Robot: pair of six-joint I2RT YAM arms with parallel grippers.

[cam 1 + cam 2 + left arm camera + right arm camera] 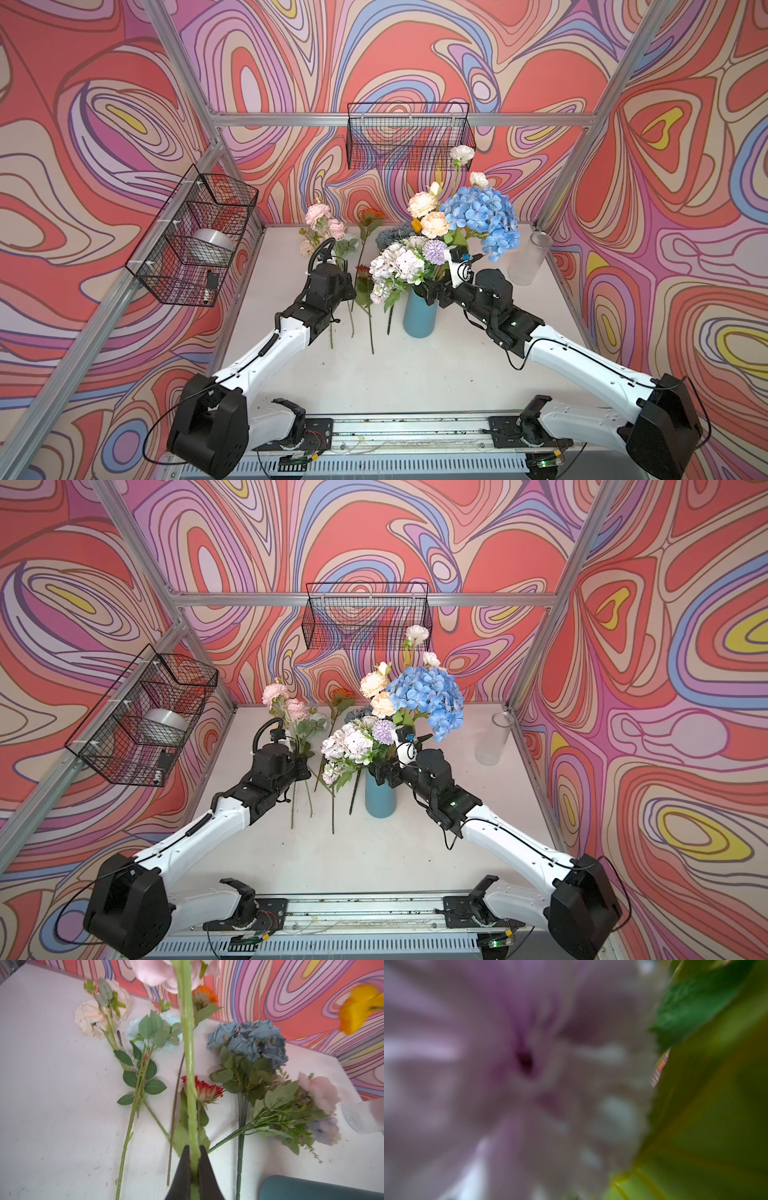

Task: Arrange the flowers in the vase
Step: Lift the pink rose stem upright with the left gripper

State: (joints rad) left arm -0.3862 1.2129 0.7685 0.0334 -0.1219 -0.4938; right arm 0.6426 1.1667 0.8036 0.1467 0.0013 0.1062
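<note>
While the left arm (266, 357) stretches from its near-left base out over the table (415, 386), forearm slanting inward and wrist tipped over the loose stems, the left gripper (194, 1152) is pinched tight on a pale green stem (188, 1043). That stem runs straight out from between the jaws, above the flowers lying flat below it, to a pink peony (158, 972) at its far end. In a top view the bloom stands beyond the wrist, toward the back wall.

Under and beside the held stem, flat on the table, lie a cream peony spray (91, 1016), an orange sunflower (204, 997), a red sunflower (205, 1089) and blue roses (249, 1041), heads toward the wall.

Next comes the vase (419, 320), upright near the middle, already carrying a lilac-white spray (397, 264), cream peonies (424, 203) and a hydrangea (486, 220).

From the near-right base the right arm (573, 357) angles in to the left, putting the right gripper (432, 293) at the stems just above the vase's mouth. Its jaws are spread wide; leaves hide whether they touch a stem. Its wrist view is all blurred lilac petals (519, 1064) and a leaf (695, 1005).

Farthest right a glass jar (530, 259) stands apart.
</note>
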